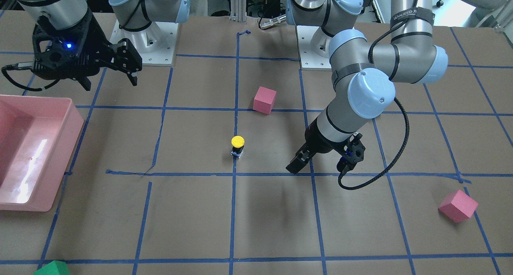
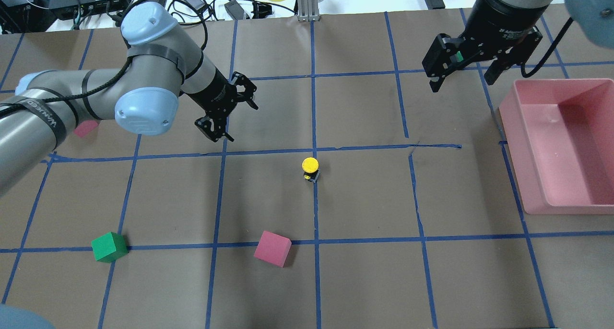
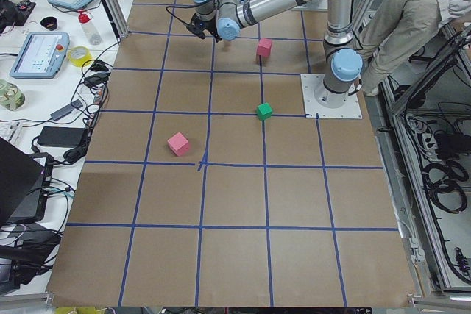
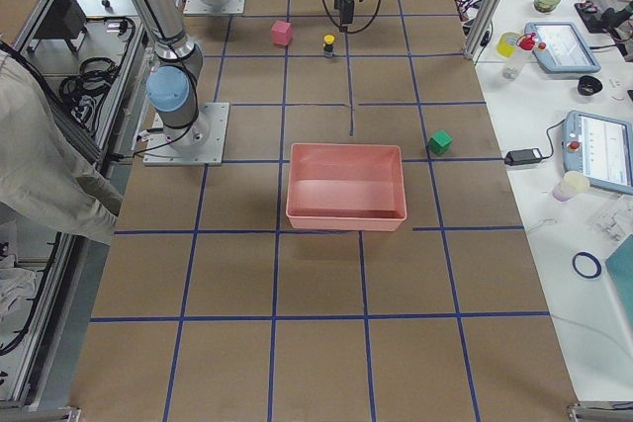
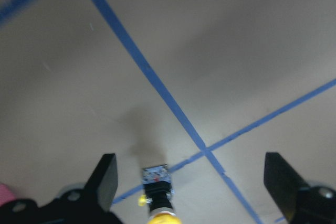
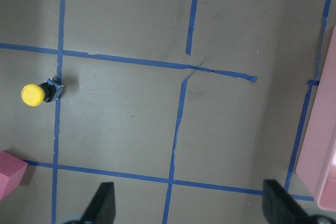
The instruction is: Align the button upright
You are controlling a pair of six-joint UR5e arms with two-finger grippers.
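The button (image 2: 310,168) has a yellow dome cap on a black body with a pale base block. It stands upright on a blue tape line near the table's middle, free of both grippers, and also shows in the front view (image 1: 237,146). My left gripper (image 2: 242,123) hangs open and empty above the table, left of the button and farther from me. In the left wrist view the button (image 5: 157,192) lies low between the spread fingers. My right gripper (image 2: 463,82) is open and empty, raised at the far right. The right wrist view shows the button (image 6: 39,93) at its left.
A pink bin (image 2: 515,161) stands at the right edge. One pink cube (image 2: 272,248) sits near me, just left of centre. Another pink cube (image 2: 85,127) shows under my left arm. A green cube (image 2: 109,246) sits at the near left. Blue tape lines grid the brown table.
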